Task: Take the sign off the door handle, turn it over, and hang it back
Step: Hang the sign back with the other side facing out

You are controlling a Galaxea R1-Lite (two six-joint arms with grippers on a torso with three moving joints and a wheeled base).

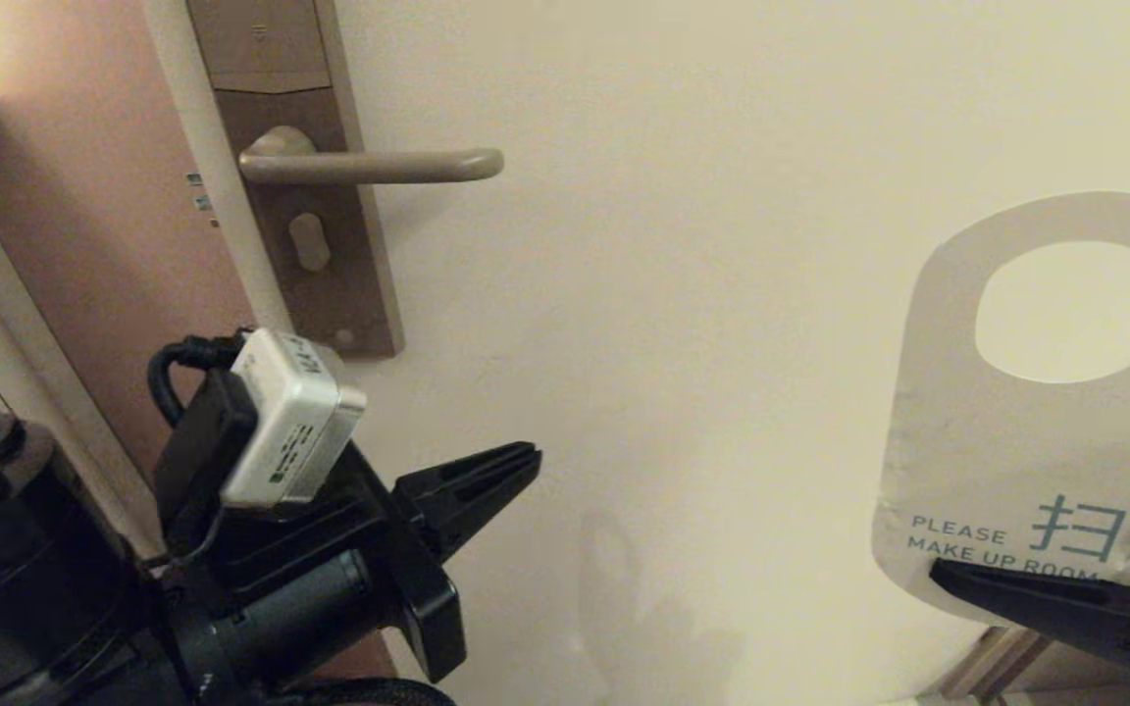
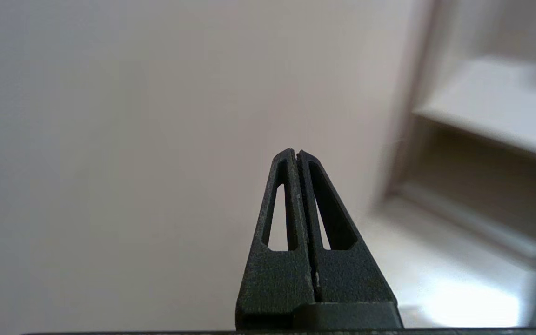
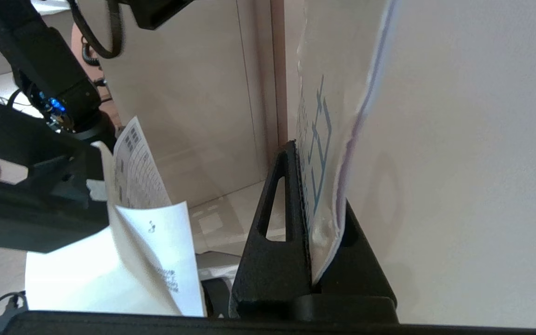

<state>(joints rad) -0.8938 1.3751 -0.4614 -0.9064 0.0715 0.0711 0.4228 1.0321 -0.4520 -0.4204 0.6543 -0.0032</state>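
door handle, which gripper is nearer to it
Left. The left gripper sits just below the door handle, empty; the right gripper is far off to the side, holding the sign.

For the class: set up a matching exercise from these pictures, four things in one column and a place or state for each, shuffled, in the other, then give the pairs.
Things
1. off-white card sign with oval hole
2. slim bronze-beige lever door handle
3. black left gripper
4. black right gripper

States
A. shut, holding nothing
B. bare, nothing hanging on it
C. clamped on the card's lower end
D. off the door, "PLEASE MAKE UP ROOM" face towards the head camera

Pairs: 1-D, 2-B, 3-A, 4-C
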